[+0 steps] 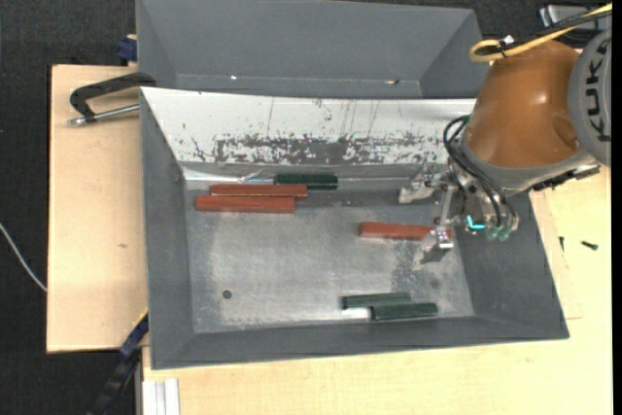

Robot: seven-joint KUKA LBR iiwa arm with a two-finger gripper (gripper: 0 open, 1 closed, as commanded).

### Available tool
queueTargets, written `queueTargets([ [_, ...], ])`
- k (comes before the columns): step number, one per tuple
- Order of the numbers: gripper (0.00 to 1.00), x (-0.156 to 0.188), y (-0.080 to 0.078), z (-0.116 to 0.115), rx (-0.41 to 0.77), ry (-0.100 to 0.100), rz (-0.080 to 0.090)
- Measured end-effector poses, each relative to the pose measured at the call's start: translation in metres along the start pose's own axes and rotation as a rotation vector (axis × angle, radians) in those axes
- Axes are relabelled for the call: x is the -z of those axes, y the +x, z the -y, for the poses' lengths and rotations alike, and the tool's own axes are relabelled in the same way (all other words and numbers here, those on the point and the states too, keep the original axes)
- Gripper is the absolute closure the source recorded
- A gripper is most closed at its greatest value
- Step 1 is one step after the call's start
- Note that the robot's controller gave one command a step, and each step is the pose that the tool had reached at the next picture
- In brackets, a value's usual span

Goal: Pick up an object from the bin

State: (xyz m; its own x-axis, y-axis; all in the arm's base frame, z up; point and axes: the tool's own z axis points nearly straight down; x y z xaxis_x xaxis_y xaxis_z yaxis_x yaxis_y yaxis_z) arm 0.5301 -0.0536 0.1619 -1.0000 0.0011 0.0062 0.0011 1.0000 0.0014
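Bin (292, 277): red bars (245, 202), dark markers (398, 309).

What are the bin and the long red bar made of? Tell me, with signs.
The bin: grey sheet metal, matte; floor scuffed bright, back wall flecked. The long red bar: perhaps plastic or painted wood; even brick-red, dull; cannot tell which.

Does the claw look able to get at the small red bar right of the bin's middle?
Probably yes: the claw sits at the right end of the small red bar, nothing lies on it, and the green marker lies apart by the near wall.
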Motion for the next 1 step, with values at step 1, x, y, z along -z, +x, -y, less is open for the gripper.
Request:
queueTargets([
  [1,0.0,0.0036,-0.0018,-0.0001,0.001,0.001,0.007],
])
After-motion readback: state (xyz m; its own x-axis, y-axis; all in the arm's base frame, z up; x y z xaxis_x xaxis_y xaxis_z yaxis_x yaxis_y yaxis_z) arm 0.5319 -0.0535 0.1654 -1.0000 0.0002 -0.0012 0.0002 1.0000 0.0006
